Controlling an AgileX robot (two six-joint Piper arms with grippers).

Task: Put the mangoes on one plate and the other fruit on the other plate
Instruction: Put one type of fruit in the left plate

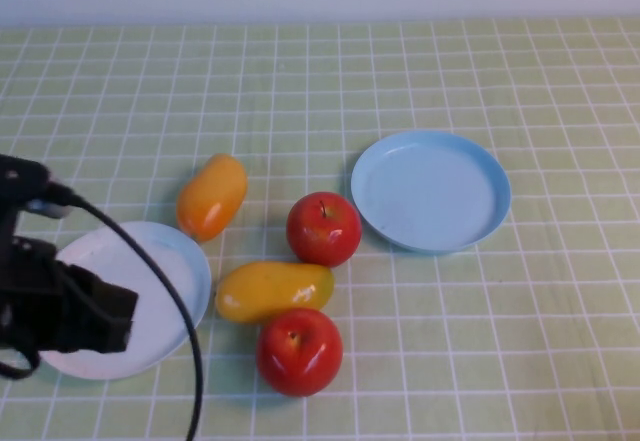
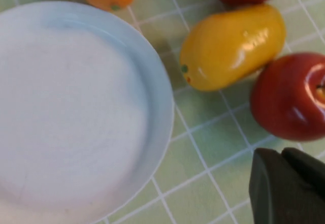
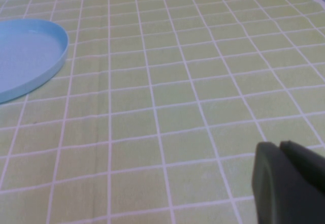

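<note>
The white plate (image 1: pixel 165 261) lies at the front left, with my left arm (image 1: pixel 60 306) hanging over its near side. My left gripper (image 2: pixel 281 152) is shut and holds nothing; it hovers well above the plate, left of the front apple (image 2: pixel 289 97). The orange mango (image 1: pixel 211 196) rests behind the white plate. The yellow mango (image 1: pixel 272 290) lies between the two red apples (image 1: pixel 323 228) (image 1: pixel 299 350). To the right of centre sits the light blue plate (image 1: pixel 430 189), with nothing on it. My right gripper (image 3: pixel 279 144) is shut and holds nothing, low over bare cloth to the right of the blue plate (image 3: pixel 25 56); it is out of the high view.
A green checked cloth (image 1: pixel 400 71) covers the whole table. A black cable (image 1: pixel 165 291) from the left arm arcs across the white plate. A pale wall runs along the table's far edge.
</note>
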